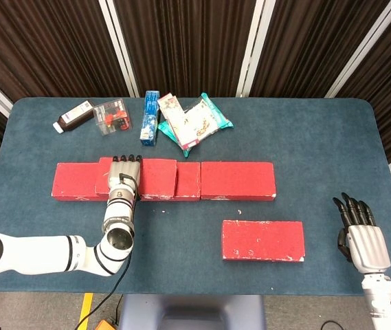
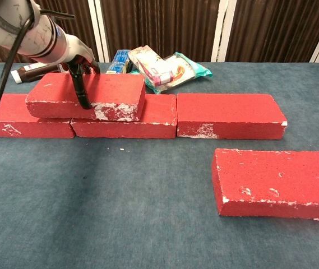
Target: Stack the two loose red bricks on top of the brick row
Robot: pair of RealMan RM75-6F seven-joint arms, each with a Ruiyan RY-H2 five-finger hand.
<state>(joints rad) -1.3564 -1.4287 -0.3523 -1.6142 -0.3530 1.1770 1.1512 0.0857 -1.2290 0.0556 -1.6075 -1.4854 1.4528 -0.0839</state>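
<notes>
Three red bricks form the row (image 1: 238, 180) across the table's middle; in the chest view the row (image 2: 231, 115) runs left to right. My left hand (image 1: 122, 177) grips a loose red brick (image 1: 155, 177) from above, fingers over its far edge. That held brick (image 2: 111, 94) lies level over the seam between the row's left and middle bricks; I cannot tell whether it touches them. The left hand (image 2: 76, 60) has its thumb down the brick's front face. The second loose brick (image 1: 262, 240) lies flat in front of the row (image 2: 277, 182). My right hand (image 1: 363, 239) hovers open at the near right, apart from it.
Along the back of the table lie a dark bottle (image 1: 75, 115), a clear box with red contents (image 1: 113, 117), a blue box (image 1: 151, 117) and snack packets (image 1: 192, 122). The blue table (image 1: 319, 137) ends close in front of the loose brick.
</notes>
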